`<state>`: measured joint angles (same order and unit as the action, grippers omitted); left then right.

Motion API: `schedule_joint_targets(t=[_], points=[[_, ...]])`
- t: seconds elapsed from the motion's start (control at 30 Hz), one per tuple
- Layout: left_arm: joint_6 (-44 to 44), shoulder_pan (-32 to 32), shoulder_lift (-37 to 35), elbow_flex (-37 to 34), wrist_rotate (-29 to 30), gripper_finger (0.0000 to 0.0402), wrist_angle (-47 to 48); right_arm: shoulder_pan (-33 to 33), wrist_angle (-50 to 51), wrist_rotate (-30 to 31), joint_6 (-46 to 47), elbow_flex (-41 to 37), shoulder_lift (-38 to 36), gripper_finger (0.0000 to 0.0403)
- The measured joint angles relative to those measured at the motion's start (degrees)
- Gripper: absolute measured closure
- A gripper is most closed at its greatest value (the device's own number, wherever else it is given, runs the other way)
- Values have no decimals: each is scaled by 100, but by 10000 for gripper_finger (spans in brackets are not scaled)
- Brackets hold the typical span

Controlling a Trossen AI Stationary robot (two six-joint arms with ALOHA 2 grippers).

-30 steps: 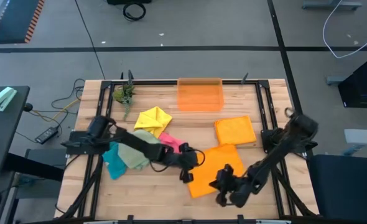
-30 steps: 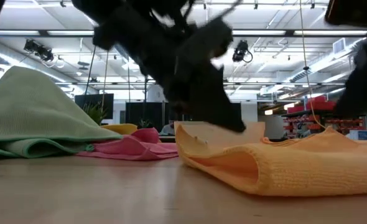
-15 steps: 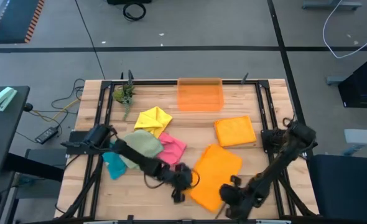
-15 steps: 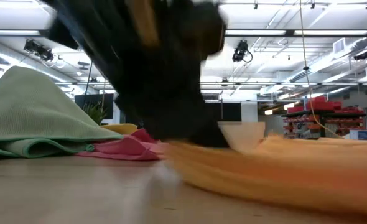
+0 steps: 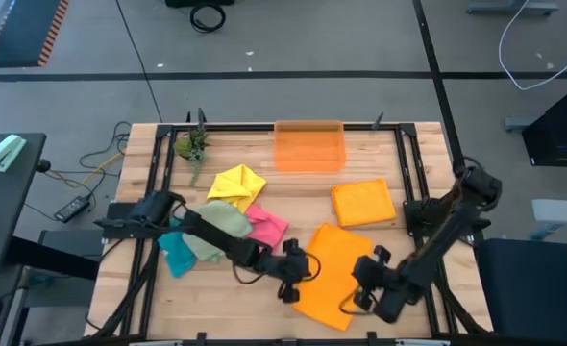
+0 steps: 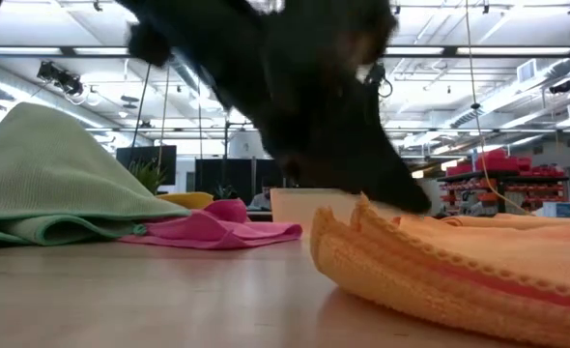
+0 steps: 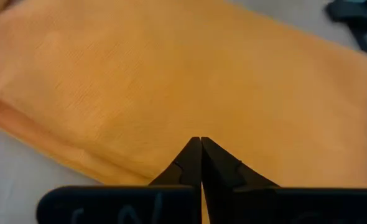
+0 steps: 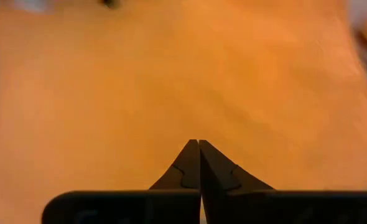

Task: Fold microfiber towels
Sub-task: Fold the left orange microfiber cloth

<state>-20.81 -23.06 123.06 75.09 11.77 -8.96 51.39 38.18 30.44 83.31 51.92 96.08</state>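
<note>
On the wooden table (image 5: pixel 139 288), the orange towel (image 5: pixel 333 273) in work lay near the front edge, right of centre, as a long shape whose axis ran diagonally from the front toward the back right. The low view showed it (image 6: pixel 459 266) doubled over, with 2 stacked layers meeting at a rounded edge that faced left.

Going left to right in the high view: a teal towel (image 5: pixel 176 256) sat at the left, partly under a sage green towel (image 5: pixel 218 223); a yellow towel (image 5: pixel 236 184) lay behind them and a pink towel (image 5: pixel 269 227) just beside the green one. The left gripper (image 5: pixel 293 274) was low at the orange towel's left edge; its wrist view showed the 2 fingertips (image 7: pixel 200 146) pressed together over the orange cloth (image 7: pixel 190 81), and whether a fold was pinched between them could not be told. The right gripper (image 5: pixel 370 288) was at the towel's right edge; its fingertips (image 8: pixel 199 148) also met with no gap, above orange cloth (image 8: pixel 171 74) that filled that view.

Farther back stood a translucent orange bin (image 5: pixel 309 146), with a folded orange towel (image 5: pixel 363 202) in front of it to the right and a small plant (image 5: pixel 191 146) at the back left corner.

Only the high view showed the grey floor (image 5: pixel 293 38) and cables around the table. Only the low view showed the room behind: ceiling lights (image 6: pixel 63 72), dark monitors and red shelving (image 6: pixel 483 179).
</note>
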Motion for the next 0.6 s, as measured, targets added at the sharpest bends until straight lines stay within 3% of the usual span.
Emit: schedule_joint_targets(t=[0.23, 0.43, 0.53, 0.6], points=[[-730, -176, 359, 28, -395, 390, -190, -637, -1297, -95, -457, -1031, -13, 402], [-656, -550, 413, 205, -494, 393, -339, -1378, -1324, 119, -1859, -992, -9, 402], [-83, -607, 339, 496, -559, 384, 50, -1710, -1194, 113, -2782, -787, -41, 402], [95, -571, 111, 725, -189, 386, 890, -1863, -1148, -75, -3082, -604, -170, 402]])
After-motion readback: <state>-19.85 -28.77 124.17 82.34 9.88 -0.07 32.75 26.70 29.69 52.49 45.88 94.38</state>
